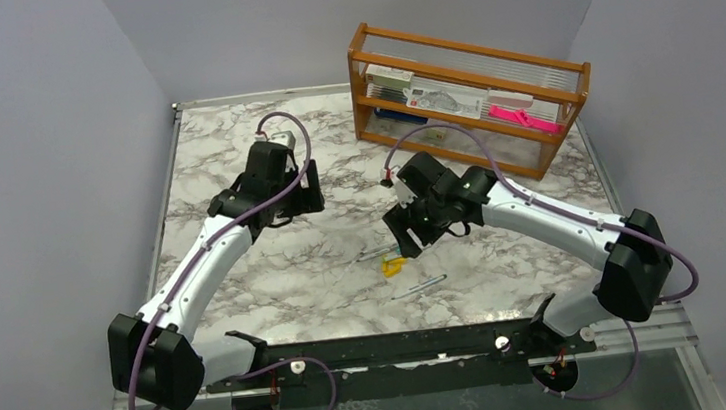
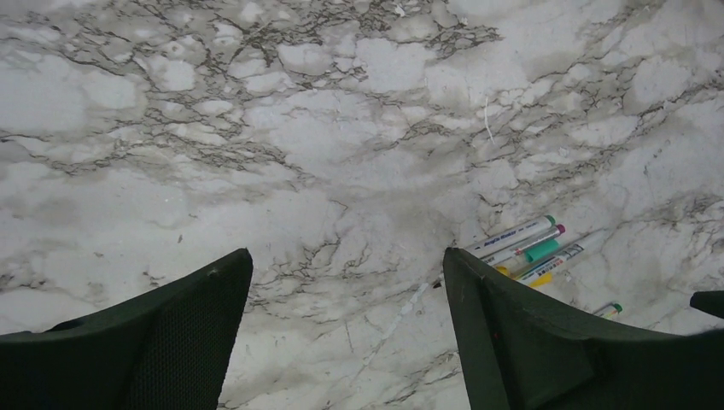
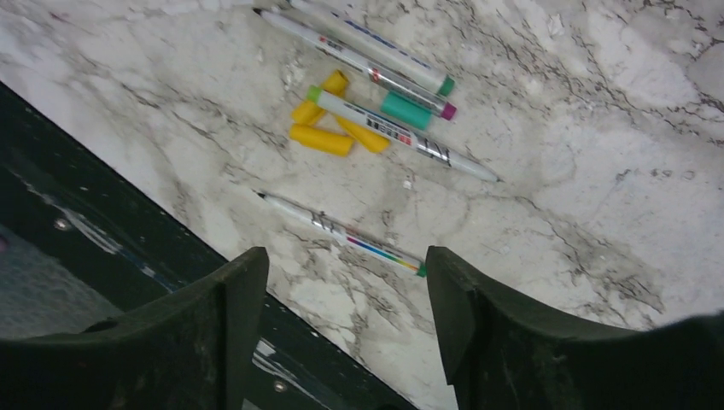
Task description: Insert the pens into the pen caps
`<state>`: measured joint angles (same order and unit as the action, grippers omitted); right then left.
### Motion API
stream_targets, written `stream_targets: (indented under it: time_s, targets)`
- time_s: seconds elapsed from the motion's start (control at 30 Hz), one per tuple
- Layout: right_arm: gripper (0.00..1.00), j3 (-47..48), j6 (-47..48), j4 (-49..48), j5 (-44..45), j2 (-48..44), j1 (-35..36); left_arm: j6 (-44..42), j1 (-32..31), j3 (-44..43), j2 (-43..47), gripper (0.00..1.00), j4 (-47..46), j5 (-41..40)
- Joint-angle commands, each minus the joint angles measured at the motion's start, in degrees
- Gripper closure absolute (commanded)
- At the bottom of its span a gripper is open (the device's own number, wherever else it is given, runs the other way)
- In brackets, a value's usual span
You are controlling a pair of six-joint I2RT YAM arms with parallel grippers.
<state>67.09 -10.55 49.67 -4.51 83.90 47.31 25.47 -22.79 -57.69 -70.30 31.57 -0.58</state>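
Several silvery-white pens [image 3: 376, 77] lie bunched on the marble, uncapped, beside three yellow-orange pen caps [image 3: 320, 138] and a teal cap [image 3: 405, 109]. One more pen [image 3: 341, 232] lies alone nearer the table's front edge. My right gripper [image 3: 346, 256] hovers open over that lone pen, nothing between its fingers. From above, it [image 1: 405, 239] sits just behind the pens [image 1: 379, 254] and caps [image 1: 393, 264]. My left gripper [image 2: 346, 265] is open over bare marble, with the pens [image 2: 521, 239] and teal cap [image 2: 540, 250] off to its right. From above, it [image 1: 306, 198] stands left of the cluster.
A wooden rack [image 1: 469, 94] with boxes and a bright pink flat object stands at the back right. The black mounting rail [image 1: 383, 349] runs along the near edge, close below the lone pen [image 1: 419, 286]. Grey walls close in both sides.
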Motion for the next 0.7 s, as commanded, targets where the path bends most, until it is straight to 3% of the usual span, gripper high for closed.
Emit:
stream_targets:
  time_s: [0.0, 0.13, 0.23, 0.37, 0.47, 0.53, 0.67]
  targets:
    - [0.29, 0.6, -5.2, -6.5, -6.1, -1.2, 0.3, -5.2, 0.0, -5.0, -0.7, 0.11, 6.4, -6.1]
    - [0.27, 0.2, -6.3, -9.9, -2.6, -1.1, 0.3, -1.7, -0.6, -3.7, -0.6, 0.10, 4.9, -0.7]
    - [0.27, -2.4, -9.3, -15.1, 2.6, -2.1, 0.3, -2.6, -2.9, -3.0, -2.2, 0.14, 2.5, -2.3]
    - [0.28, -11.0, -14.6, -27.2, 3.7, -4.3, 0.3, -5.9, -4.8, -3.8, -5.9, 0.21, -1.1, -3.7]
    - [0.33, -17.9, -17.5, -35.4, 3.3, -5.9, 0.5, -5.8, -5.5, -2.0, -6.8, 0.26, -5.7, -0.2]
    - [0.37, -20.1, -18.3, -36.9, 6.3, -6.9, 2.1, -5.4, -6.1, -0.8, -7.3, 0.27, -7.9, 1.7]
    - [0.37, -23.9, -19.7, -39.6, 13.0, -9.0, 8.8, -3.5, -9.8, 1.3, -3.7, 0.21, -8.6, -3.6]
